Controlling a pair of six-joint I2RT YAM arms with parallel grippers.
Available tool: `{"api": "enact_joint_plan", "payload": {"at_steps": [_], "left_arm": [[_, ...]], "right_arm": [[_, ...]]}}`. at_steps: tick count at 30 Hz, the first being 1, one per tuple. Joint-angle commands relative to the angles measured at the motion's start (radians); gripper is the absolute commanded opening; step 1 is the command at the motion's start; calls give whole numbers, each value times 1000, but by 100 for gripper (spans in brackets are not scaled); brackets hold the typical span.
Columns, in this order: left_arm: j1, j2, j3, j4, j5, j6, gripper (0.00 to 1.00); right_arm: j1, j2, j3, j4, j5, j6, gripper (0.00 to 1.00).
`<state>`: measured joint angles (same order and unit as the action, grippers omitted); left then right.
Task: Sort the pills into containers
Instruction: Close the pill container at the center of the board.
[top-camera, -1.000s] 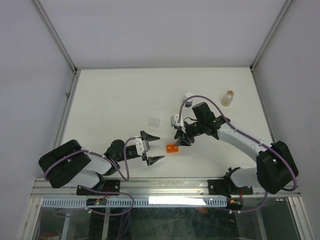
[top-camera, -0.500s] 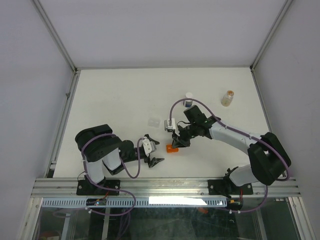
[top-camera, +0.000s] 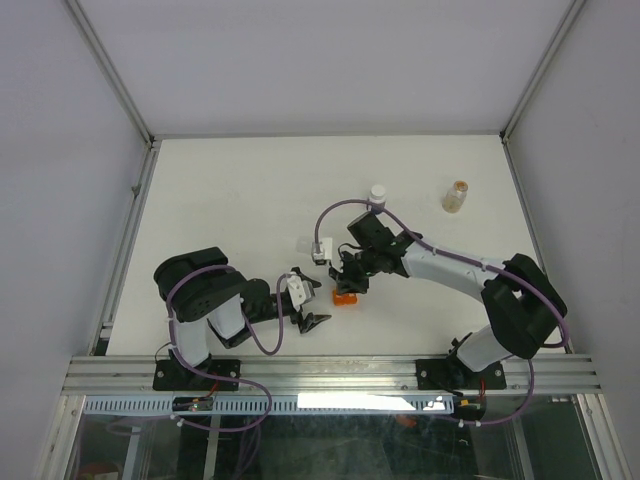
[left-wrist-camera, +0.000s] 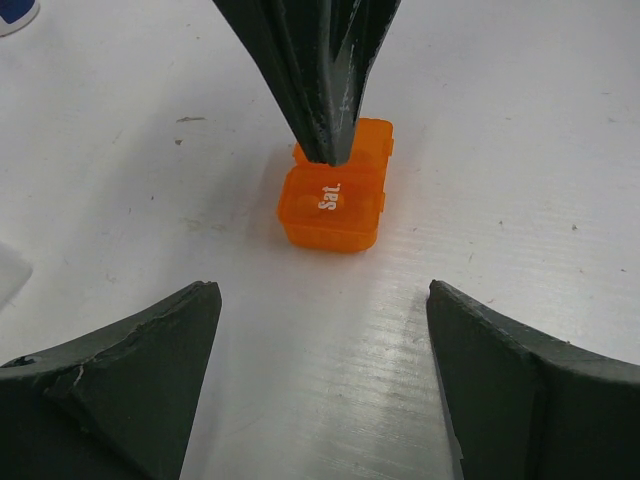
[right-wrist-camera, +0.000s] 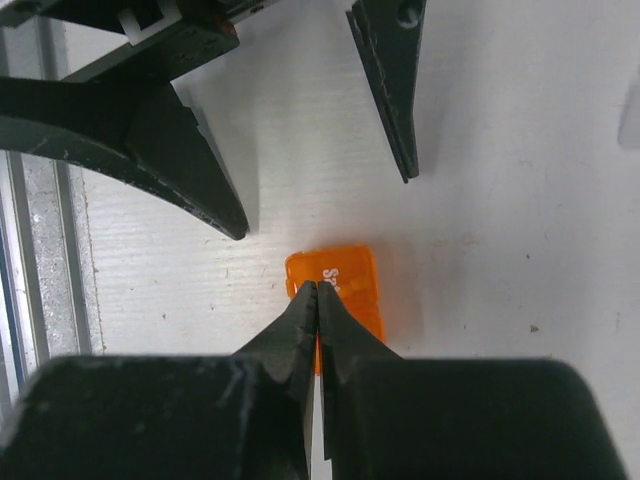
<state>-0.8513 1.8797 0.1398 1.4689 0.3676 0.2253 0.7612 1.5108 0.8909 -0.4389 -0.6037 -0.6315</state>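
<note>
Two fingers of the right gripper (top-camera: 347, 285) are pressed flat together with no gap between them. Their tips come down on the top of the orange pill box (top-camera: 345, 298), at the seam where its lid meets the body. In the right wrist view the closed tips (right-wrist-camera: 316, 298) sit over the box (right-wrist-camera: 352, 290), beside its white lettering. I cannot tell whether they pinch any part of the lid or only touch it. The left wrist view shows the same dark pair (left-wrist-camera: 322, 90) standing on the far end of the box (left-wrist-camera: 333, 205), whose lid reads "Sat." and is shut.

Just left of the box, the left gripper (top-camera: 317, 302) lies low over the worktop (top-camera: 220, 190) with its jaws spread wide. It holds nothing, points at the box and is apart from it.

The box rests near the near edge of the worktop, roughly midway between the left and right edges. A small clear piece (top-camera: 305, 243) lies beyond it, toward the middle. A white bottle (top-camera: 377, 192) stands in the far half, behind the right arm. A clear vial (top-camera: 456, 196) with something orange-tan inside stands well apart, in the far half close to the right edge. Loose pills are too small to make out.
</note>
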Motion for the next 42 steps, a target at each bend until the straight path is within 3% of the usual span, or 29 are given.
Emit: {"api": "enact_joint_plan", "payload": {"at_steps": [1,23,34,42], "left_arm": [[-4,19,-21,273,-14,31,86],[-5,23,-14,272,-1,34,85],[-4,27,-14,274,4,39,85],[-4,29,-14,273,10,42,85]], "right_arm": [[40,3,58,21,69,29,1],[62,-28,90,-38,118,10,0],[67,113,108,-95,143,-9,0],[63,102,132,-113,120,5,0]]}}
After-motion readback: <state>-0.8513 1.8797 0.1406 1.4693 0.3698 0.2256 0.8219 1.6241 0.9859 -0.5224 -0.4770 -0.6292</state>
